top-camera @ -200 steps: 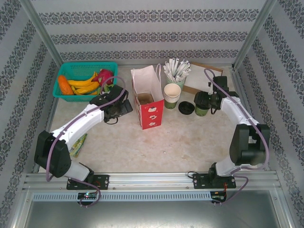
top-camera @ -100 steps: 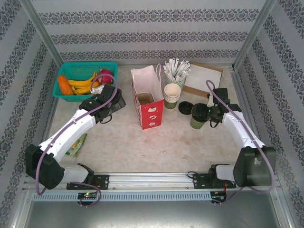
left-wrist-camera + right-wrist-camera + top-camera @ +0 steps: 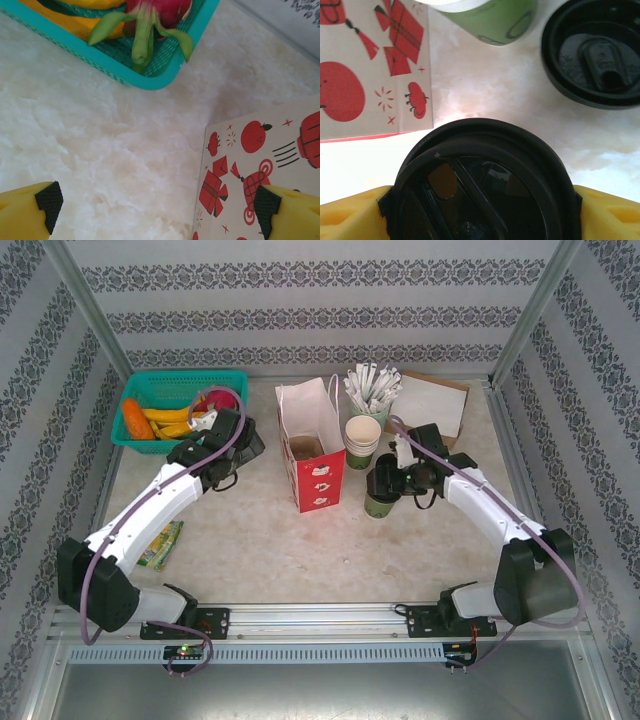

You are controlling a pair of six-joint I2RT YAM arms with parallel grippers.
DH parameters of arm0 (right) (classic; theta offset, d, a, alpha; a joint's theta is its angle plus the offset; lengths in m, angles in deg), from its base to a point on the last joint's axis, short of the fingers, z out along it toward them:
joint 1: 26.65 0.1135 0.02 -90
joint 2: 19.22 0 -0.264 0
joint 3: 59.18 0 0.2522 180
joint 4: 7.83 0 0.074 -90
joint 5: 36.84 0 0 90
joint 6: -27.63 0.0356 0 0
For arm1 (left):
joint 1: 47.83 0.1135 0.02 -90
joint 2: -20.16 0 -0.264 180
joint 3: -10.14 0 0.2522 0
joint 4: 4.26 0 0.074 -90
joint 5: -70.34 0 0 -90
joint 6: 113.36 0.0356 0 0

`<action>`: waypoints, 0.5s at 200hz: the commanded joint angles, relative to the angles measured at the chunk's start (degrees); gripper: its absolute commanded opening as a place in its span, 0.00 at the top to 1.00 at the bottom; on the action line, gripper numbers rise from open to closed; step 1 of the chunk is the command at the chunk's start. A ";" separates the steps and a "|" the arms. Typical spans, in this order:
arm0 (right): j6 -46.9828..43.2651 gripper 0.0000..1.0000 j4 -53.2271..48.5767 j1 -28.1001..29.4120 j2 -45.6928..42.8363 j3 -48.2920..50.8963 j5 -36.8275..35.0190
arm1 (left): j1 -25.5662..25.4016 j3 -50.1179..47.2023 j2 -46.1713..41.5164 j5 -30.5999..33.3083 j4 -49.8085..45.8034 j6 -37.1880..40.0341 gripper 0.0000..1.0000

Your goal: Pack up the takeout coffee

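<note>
Top external view, biggest first: what sits on the table point(image 3: 300, 550)?
— A tall red-and-white gift bag point(image 3: 312, 455) stands upright and open near the middle. Left of it, towards the back, a teal basket point(image 3: 180, 376) holds fruit.
And the arms?
— The left gripper point(image 3: 240, 448) hangs between basket and bag. In the left wrist view its pads point(image 3: 47, 200) stand wide apart over bare table, grasping nothing.
The right one?
— The right gripper point(image 3: 392, 480) is clamped around the takeout coffee point(image 3: 378, 502). The right wrist view shows one yellow finger point(image 3: 350, 212) on each side of the cup's black-lidded top.
Where is that cup exactly?
— Just right of the bag's base, in front of the stacked paper cups point(image 3: 362, 435), upright. Whether its bottom touches the table I cannot tell.
Anything smaller?
— A loose black lid point(image 3: 597, 52) lies on the table near the stack, apart from the held cup.
</note>
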 commanded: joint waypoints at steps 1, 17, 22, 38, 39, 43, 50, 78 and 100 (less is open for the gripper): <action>-3.01 0.18 -2.58 1.47 1.56 -1.24 -1.27 | 0.49 0.10 1.26 -0.83 0.56 -1.17 0.00; -3.21 0.18 -3.49 2.20 1.92 -1.74 -2.07 | 0.52 0.39 1.46 -0.76 0.51 -1.25 0.00; -3.38 0.18 -3.77 2.35 1.86 -1.91 -2.53 | 0.47 0.38 1.45 -0.71 0.48 -1.38 0.00; -3.68 0.17 -4.72 2.43 1.13 -2.06 -4.30 | 0.45 0.09 1.33 -0.75 0.96 -1.61 0.00; -3.75 0.16 -4.78 2.42 1.09 -2.04 -4.31 | 0.45 0.06 1.33 -0.75 0.97 -1.61 0.00; -3.92 0.16 -5.03 2.45 0.91 -2.03 -4.56 | 0.53 -0.03 1.45 -0.70 1.03 -1.61 0.00; -4.24 0.14 -5.38 2.41 0.59 -2.02 -4.93 | 0.54 -0.10 1.50 -0.70 1.08 -1.48 0.00; -4.51 0.08 -7.05 2.40 -0.13 -2.37 -5.70 | 0.58 -0.05 1.76 -0.82 1.08 -1.24 0.00; -3.69 0.02 -7.55 2.44 -0.76 -2.47 -6.09 | 0.64 0.02 1.69 -0.37 0.91 -0.92 0.00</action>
